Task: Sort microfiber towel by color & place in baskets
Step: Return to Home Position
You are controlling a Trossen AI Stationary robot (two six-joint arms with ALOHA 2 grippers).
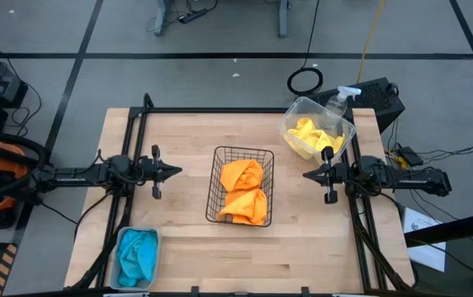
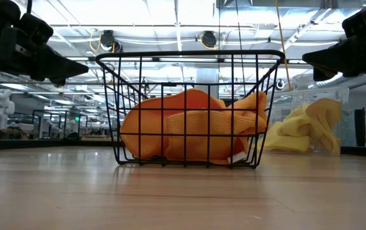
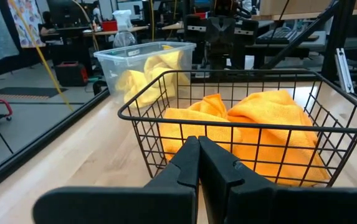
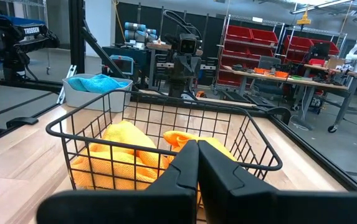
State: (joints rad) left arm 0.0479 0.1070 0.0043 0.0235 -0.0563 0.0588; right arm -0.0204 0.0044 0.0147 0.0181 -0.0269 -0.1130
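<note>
Two orange towels (image 1: 243,191) lie bunched inside the black wire basket (image 1: 216,186) at mid-table, also seen in the low view (image 2: 189,133). Yellow towels (image 1: 312,136) fill the clear tub (image 1: 292,114) at the far right. Teal towels (image 1: 137,256) sit in the grey-blue tray (image 1: 154,235) at the near left. My left gripper (image 1: 178,172) hovers shut to the basket's left, pointing at it. My right gripper (image 1: 306,176) hovers shut to the basket's right, near the tub. Neither holds anything.
A clear spray bottle with a white trigger (image 1: 342,101) stands behind the tub at the far right edge. Bare wood lies between basket and tray and along the near edge. Black frame rails run along both table sides.
</note>
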